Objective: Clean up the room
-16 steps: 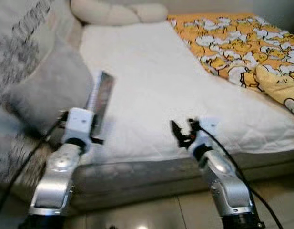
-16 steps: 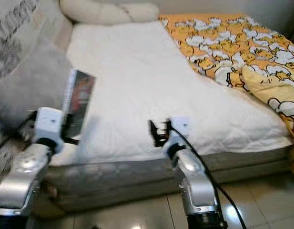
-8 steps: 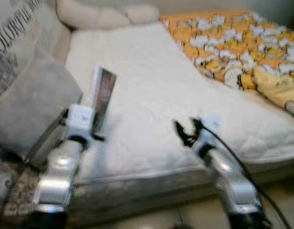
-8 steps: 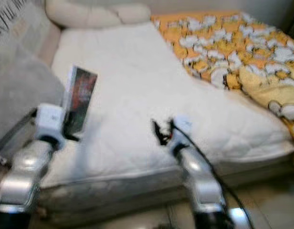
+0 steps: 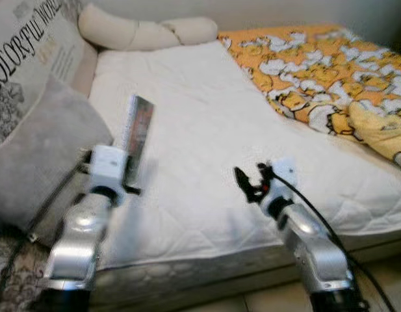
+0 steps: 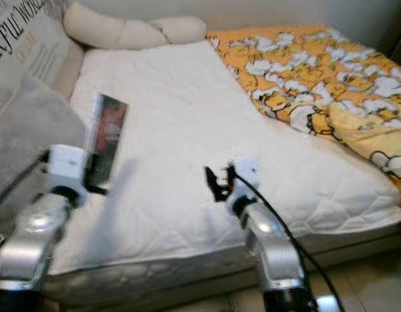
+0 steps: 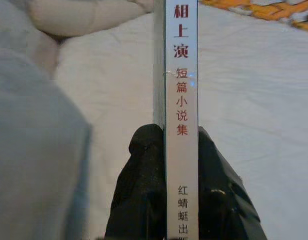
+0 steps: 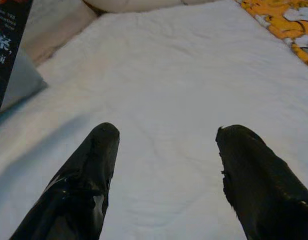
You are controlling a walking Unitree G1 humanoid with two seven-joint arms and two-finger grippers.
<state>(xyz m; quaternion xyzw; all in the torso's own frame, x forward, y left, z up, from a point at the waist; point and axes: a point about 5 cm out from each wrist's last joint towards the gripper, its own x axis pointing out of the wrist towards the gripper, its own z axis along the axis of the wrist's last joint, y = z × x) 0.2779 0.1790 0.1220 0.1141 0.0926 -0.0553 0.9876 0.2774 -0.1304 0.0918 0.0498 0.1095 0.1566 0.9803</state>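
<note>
Clamped in the left gripper (image 7: 181, 150) is one book (image 5: 136, 140), held upright over the left side of the bed (image 5: 206, 136). Both black fingers (image 7: 144, 190) are pressed flat on its two sides. Its spine is seen in the left wrist view, with red and black print on white. The top and bottom of the spine are cut off there, and the cover is too blurred to be read. The right gripper (image 5: 252, 182) is held out over the front of the bed with its two fingers (image 8: 89, 180) spread apart and nothing between them.

A white quilted cover is spread on the bed. An orange blanket (image 5: 323, 71) with a white and yellow pattern is heaped on the right side, cut off at the edge. One grey pillow (image 5: 44, 156) is propped at the left, and one printed cushion (image 5: 25, 58) behind it, partly hidden. One long cream bolster (image 5: 145, 32) is laid at the far end. A bit of pale floor (image 6: 356, 286) is seen at the bottom right.
</note>
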